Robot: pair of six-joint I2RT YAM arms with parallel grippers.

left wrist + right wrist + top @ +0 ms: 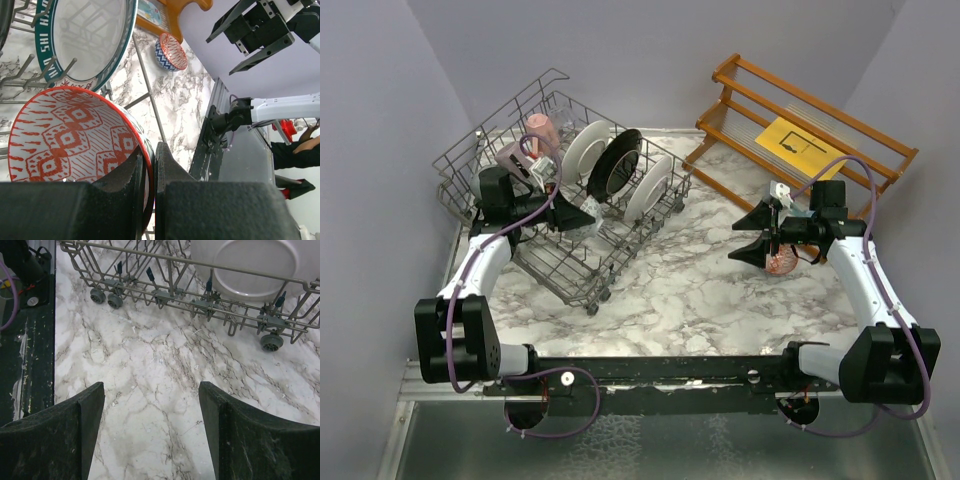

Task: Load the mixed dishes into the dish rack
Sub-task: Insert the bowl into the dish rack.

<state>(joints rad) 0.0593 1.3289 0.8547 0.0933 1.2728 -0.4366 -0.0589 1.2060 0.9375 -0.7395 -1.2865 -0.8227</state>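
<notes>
While the left jaws pinch the rim of the red patterned bowl (pixel 70 135), nearly pressed together with only its thin wall between them, this bowl hangs tilted inside the dish rack (pixel 560 265), at the upper left of the top view. Just beyond it in the left wrist view, the dark-rimmed plate (pixel 90 40) stands between the tines. The right jaws are spread wide and hold nothing, over the marble worktop (pixel 160 390) at the right of the top view. The small red and blue bowl (pixel 782 263) lies on the worktop just below them in that picture, partly covered by them and well apart from the rack.
</notes>
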